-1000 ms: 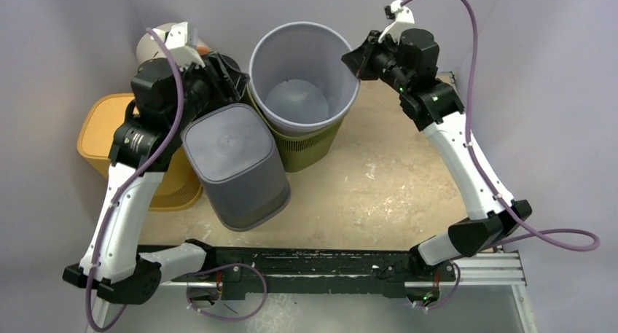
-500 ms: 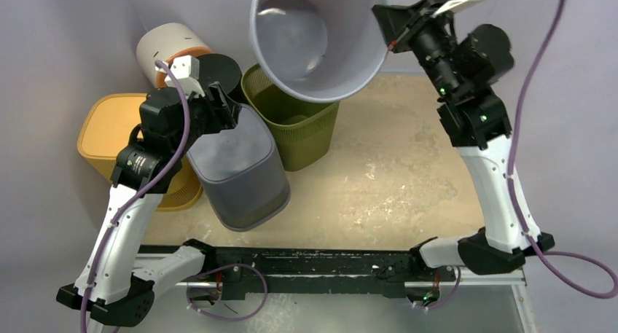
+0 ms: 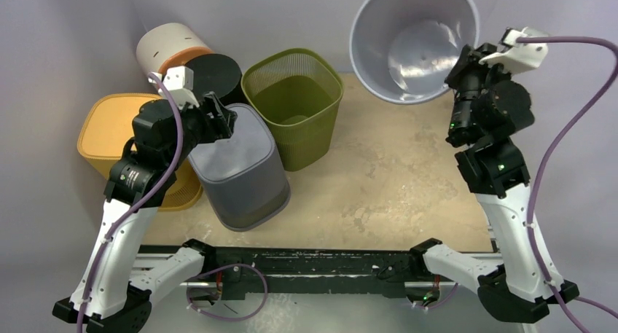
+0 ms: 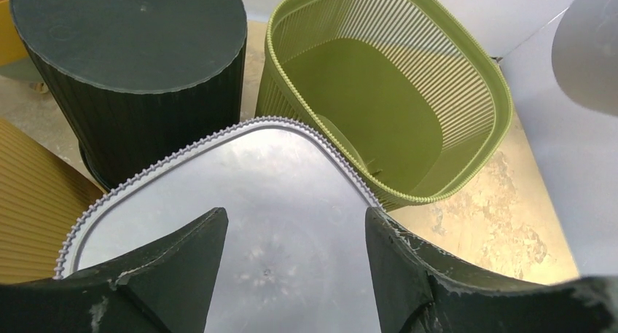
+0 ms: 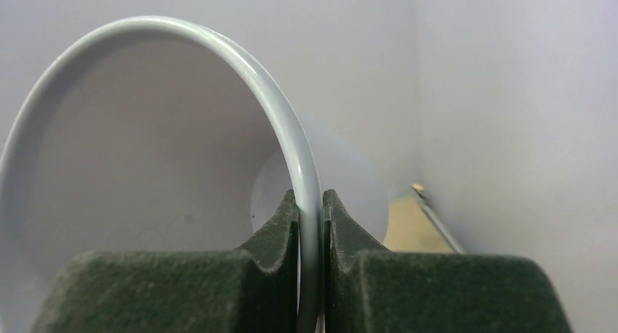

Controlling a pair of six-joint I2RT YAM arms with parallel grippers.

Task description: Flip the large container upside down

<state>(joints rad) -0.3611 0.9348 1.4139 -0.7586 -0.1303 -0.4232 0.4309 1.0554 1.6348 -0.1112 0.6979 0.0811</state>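
The large container is a light grey round bin [image 3: 412, 41]. It hangs in the air at the back right, tilted with its open mouth toward the camera. My right gripper [image 3: 466, 60] is shut on its rim, and the rim [image 5: 310, 165] runs between the two pads in the right wrist view. My left gripper [image 3: 222, 118] is open and empty. It hovers just above the flat bottom of an upturned dark grey square bin [image 4: 240, 202] at the left.
An olive green slatted bin [image 3: 291, 114] stands upright at the back middle. A black upturned cylinder [image 3: 215, 71], a white and orange cylinder [image 3: 167, 49] and a yellow upturned bin [image 3: 109, 140] crowd the left. The back and side walls are close.
My right arm has lifted the grey bin out of the olive bin and swung it right, tilting it. My left gripper has moved slightly forward over the dark grey bin.
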